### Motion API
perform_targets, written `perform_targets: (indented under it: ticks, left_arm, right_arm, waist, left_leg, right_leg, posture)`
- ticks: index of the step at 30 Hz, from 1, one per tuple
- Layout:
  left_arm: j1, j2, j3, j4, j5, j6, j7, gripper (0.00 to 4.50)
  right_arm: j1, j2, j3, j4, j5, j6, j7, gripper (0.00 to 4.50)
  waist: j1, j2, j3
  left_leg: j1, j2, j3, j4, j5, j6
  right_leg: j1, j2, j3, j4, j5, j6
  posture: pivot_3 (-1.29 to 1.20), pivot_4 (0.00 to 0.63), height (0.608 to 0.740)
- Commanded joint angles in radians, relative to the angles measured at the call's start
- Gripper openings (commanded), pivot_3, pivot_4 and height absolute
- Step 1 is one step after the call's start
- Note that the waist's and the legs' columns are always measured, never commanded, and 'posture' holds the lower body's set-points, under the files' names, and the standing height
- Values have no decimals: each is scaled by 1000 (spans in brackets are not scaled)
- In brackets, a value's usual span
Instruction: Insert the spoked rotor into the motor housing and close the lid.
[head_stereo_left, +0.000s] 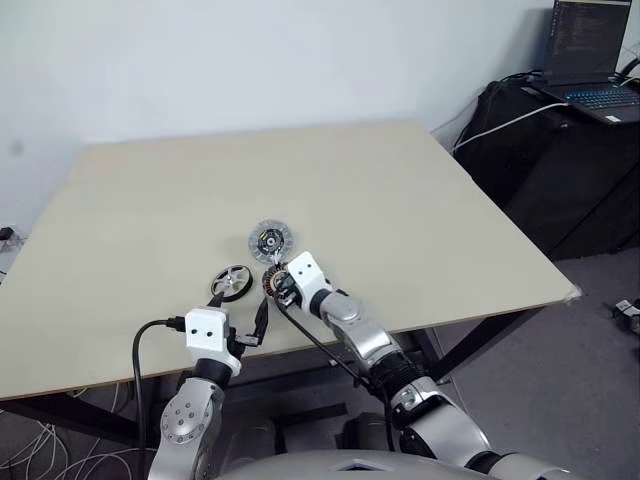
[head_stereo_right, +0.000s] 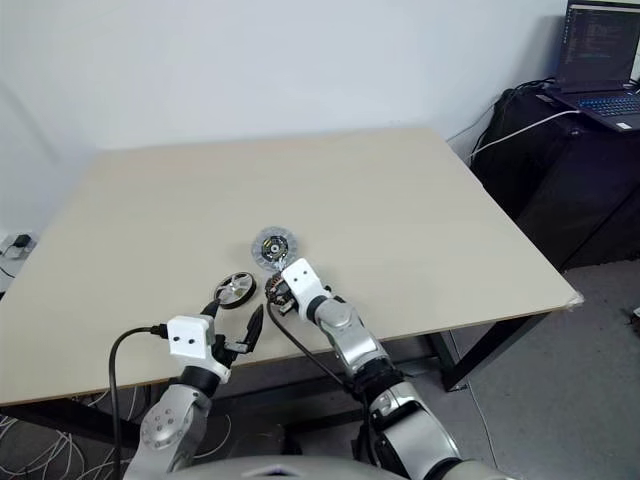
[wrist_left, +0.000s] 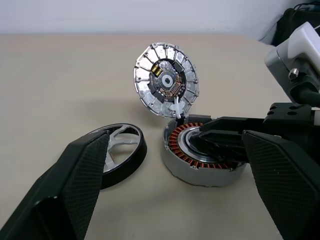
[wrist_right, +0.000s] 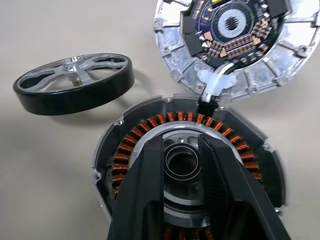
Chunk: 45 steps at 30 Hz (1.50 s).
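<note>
So the right pincer (wrist_right: 182, 165) is angled down into the motor housing (wrist_left: 202, 152), its two black fingers (wrist_right: 145, 190) standing only slightly apart, either side of the silvery ring at the centre of the copper windings. They look like they're sitting in or right over that centre well, but I can't tell if they actually press on anything, and they're not holding any loose part.

The left pincer (head_stereo_left: 243, 325) hangs at the near edge of the worktop (head_stereo_left: 400, 200), spread wide and empty, pointing at the parts from the near side without touching any of them.

The housing sits on the worktop near the front edge, roughly in the middle. Just beyond it, on the far side, is the lid (wrist_left: 166, 80), lying open with its ribbed inner face and dark centre hub showing. The lid's near edge meets the housing's far rim, and a small white cable or clip runs between them there.

The spoked rotor (wrist_right: 75, 85) lies to the left of the housing, just beside it but apart, resting a bit tilted with its black rim and silver spokes up.

Off to the far right there's a dark stand with a laptop (head_stereo_left: 592, 50) open on it, well clear of the worktop.
</note>
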Motion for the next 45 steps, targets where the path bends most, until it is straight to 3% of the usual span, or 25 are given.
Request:
perform_targets:
  ticks: [1, 13, 19, 23, 26, 32, 45]
  left_arm:
    - [-6, -1, -1, -78, -6, 10, 5, 4500]
    - [23, -17, -53, -169, 23, 72, 44, 4500]
    - [41, -12, -74, -194, 29, 81, 59, 4500]
    - [56, -3, -71, -193, 22, 73, 55, 4500]
    - [64, 2, -70, -180, 17, 59, 51, 4500]
    - [68, 18, -23, -117, -15, 7, 20, 4500]
    - [1, -36, -41, 45, 28, -84, 30, 4500]
  right_arm:
    - [-30, 14, -9, -3, -4, -25, 4, 691]
    - [-48, 9, -30, 26, -2, -30, -2, 691]
    - [-23, 12, -37, -23, 27, -9, 38, 2590]
    - [-3, 19, -32, -87, 50, 12, 92, 2590]
    - [4, 27, -32, -125, 64, 31, 110, 1972]
    - [-3, 39, -25, -151, 61, 59, 105, 39]
    - [-62, 38, -15, -58, 21, 89, 73, 39]
  waist:
    - [0, 0, 0]
    - [0, 0, 0]
    - [-1, 0, 0]
    - [-1, 0, 0]
    - [-1, 1, 1]
    - [1, 1, 1]
    - [1, 0, 1]
  left_leg:
    - [0, 0, 0, 0, 0, 0]
    - [0, 0, 0, 0, 0, 0]
    - [0, 0, 0, 0, 0, 0]
    - [0, 0, 0, 0, 0, 0]
    - [0, 0, 0, 0, 0, 0]
    - [0, 0, 0, 0, 0, 0]
    - [0, 0, 0, 0, 0, 0]
  right_leg:
    - [0, 0, 0, 0, 0, 0]
    - [0, 0, 0, 0, 0, 0]
    - [0, 0, 0, 0, 0, 0]
    - [0, 0, 0, 0, 0, 0]
    - [0, 0, 0, 0, 0, 0]
    - [0, 0, 0, 0, 0, 0]
    - [0, 0, 0, 0, 0, 0]
  posture:
    - [0, 0, 740]
    - [0, 0, 740]
    - [0, 0, 740]
    - [0, 0, 740]
    - [0, 0, 740]
    - [0, 0, 740]
    - [0, 0, 740]
